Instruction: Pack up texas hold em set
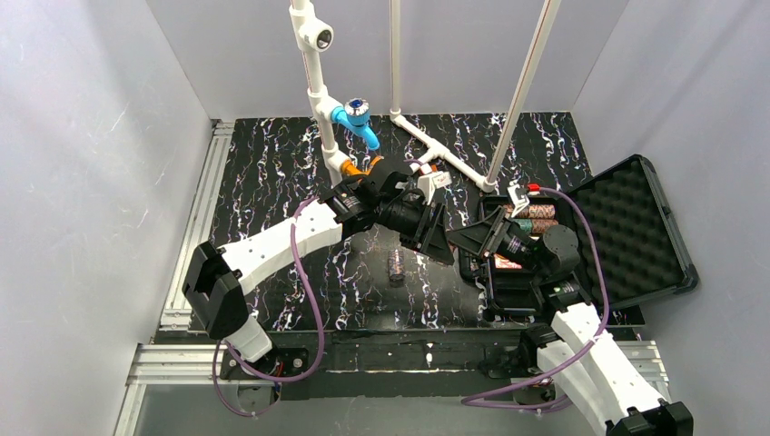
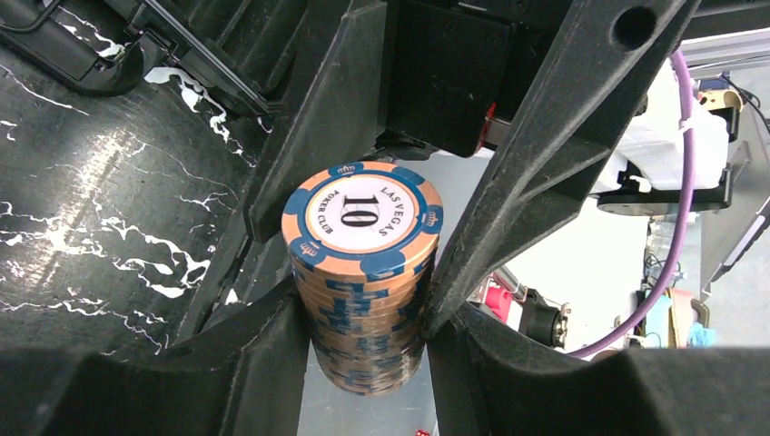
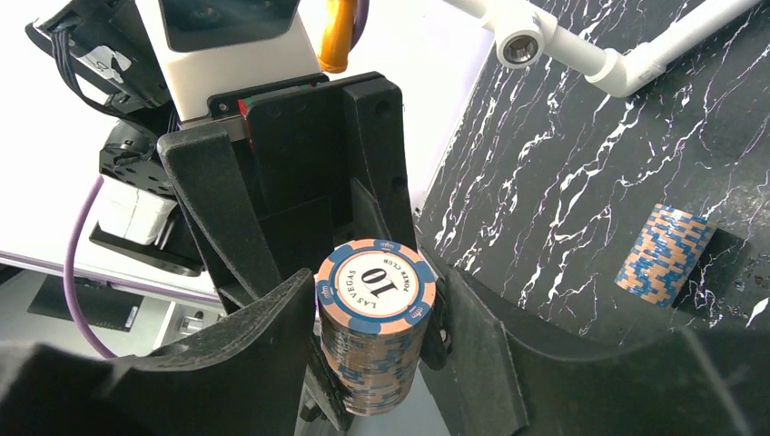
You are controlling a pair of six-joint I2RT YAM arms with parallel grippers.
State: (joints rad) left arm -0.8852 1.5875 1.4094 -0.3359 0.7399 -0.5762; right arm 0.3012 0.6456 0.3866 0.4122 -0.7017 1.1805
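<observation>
One stack of orange-and-blue poker chips [image 2: 363,272] [image 3: 374,318] hangs in the air above the table, between both grippers. My left gripper [image 2: 363,313] [image 1: 442,243] is shut on it, a finger pressed to each side. My right gripper [image 3: 374,291] [image 1: 474,241] faces it from the other side, its jaws open round the same stack. One right finger touches the chips and a narrow gap shows at the other. A second chip stack [image 1: 397,268] [image 3: 663,254] lies on its side on the black marbled table. The black case [image 1: 636,232] stands open at right, with chip stacks [image 1: 536,219] in its base.
A white pipe frame [image 1: 318,91] [image 3: 581,50] with a blue fitting [image 1: 356,116] rises at the back of the table, just behind the left arm. Grey walls close in the left, back and right sides. The case's foam-lined lid leans out to the right.
</observation>
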